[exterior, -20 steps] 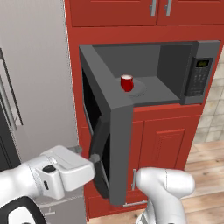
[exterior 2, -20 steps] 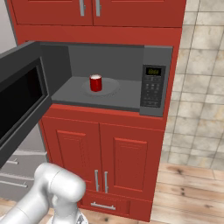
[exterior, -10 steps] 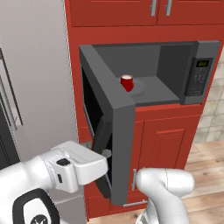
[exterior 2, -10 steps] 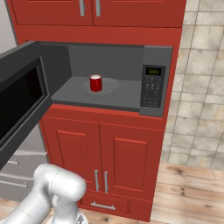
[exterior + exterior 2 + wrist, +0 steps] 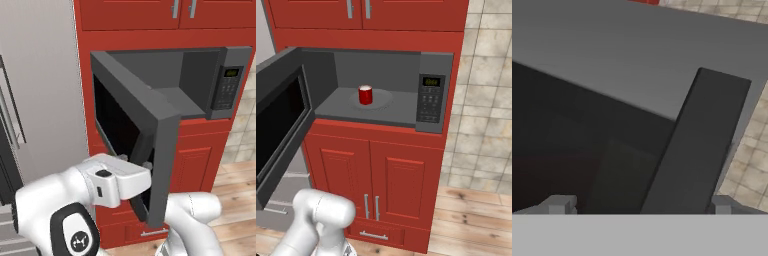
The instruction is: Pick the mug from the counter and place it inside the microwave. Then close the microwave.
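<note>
We see the mug (image 5: 365,94) already standing upright on the microwave (image 5: 431,95) floor, so only the door (image 5: 132,127) is left to shut. Our hand (image 5: 134,161) is released, fingers spread wide and empty, pressed up near the door's outer face. The risk — the spread fingers slide off the smooth panel, or the push ends early and the door stays ajar. The keypad's green display (image 5: 431,81) is too small to read; no other writing shows.

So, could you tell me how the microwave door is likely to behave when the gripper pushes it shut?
The door looks like a rigid slab, so it should swing on its hinge rather than flex. The open gripper sits near its free edge, which probably gives good leverage. The mug stands well inside, so it likely won't be struck.
</note>
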Robot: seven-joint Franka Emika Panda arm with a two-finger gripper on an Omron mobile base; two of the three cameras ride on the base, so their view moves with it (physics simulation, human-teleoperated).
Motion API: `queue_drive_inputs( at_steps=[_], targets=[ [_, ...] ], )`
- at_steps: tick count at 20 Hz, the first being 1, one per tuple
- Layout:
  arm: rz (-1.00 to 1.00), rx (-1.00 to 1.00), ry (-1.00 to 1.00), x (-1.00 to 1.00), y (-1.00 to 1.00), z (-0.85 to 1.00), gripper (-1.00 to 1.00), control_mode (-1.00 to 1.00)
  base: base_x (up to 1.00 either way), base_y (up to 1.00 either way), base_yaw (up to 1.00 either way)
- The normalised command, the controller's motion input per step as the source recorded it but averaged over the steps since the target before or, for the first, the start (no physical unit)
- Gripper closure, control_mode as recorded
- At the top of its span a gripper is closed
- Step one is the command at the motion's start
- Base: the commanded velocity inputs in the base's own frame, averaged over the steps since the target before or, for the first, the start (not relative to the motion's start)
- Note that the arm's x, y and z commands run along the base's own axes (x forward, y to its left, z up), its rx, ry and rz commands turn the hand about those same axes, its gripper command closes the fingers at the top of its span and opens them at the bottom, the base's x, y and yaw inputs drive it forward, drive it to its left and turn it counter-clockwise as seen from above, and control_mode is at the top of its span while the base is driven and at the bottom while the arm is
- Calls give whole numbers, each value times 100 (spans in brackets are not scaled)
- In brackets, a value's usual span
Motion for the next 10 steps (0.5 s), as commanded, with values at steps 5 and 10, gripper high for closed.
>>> queue_drive_inputs(
  at_steps=[5,10],
  targets=[
    [4,0,0,20,-58,6,-100,-100,0,0,0],
    [6,0,0,40,-67,0,-100,-100,0,0,0]
  ],
)
